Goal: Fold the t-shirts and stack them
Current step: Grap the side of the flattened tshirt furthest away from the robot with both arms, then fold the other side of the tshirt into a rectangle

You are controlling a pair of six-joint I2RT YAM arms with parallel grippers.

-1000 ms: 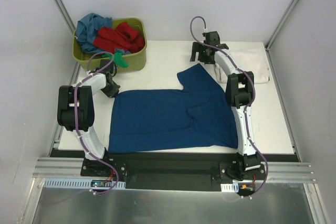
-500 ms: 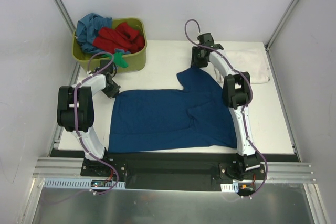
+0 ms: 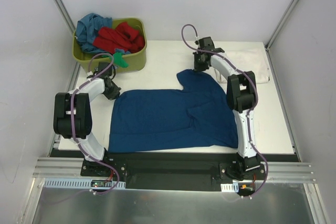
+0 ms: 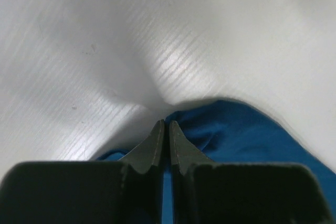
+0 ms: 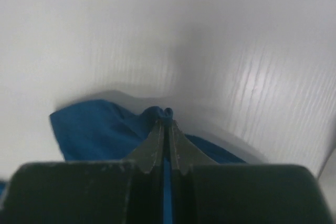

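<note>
A dark navy blue t-shirt (image 3: 168,119) lies spread across the white table (image 3: 163,56). At the shirt's back left corner, my left gripper (image 3: 113,92) is shut on the cloth; in the left wrist view blue fabric (image 4: 247,135) runs between the closed fingertips (image 4: 164,124). My right gripper (image 3: 201,68) is shut on the tip of the sleeve at the back; the right wrist view shows a small pinch of blue cloth (image 5: 89,129) bunched at its fingertips (image 5: 168,121). A white t-shirt (image 3: 254,61) lies folded at the back right.
An olive-green tub (image 3: 134,61) stands at the back left, holding red (image 3: 118,38), teal (image 3: 89,24) and green (image 3: 122,60) t-shirts. White walls enclose the table on three sides. The arm bases sit on a black rail (image 3: 168,169) at the near edge.
My right gripper moved level to the sleeve tip and closed on it. The left gripper stayed shut on its corner; the left arm shifted slightly.
</note>
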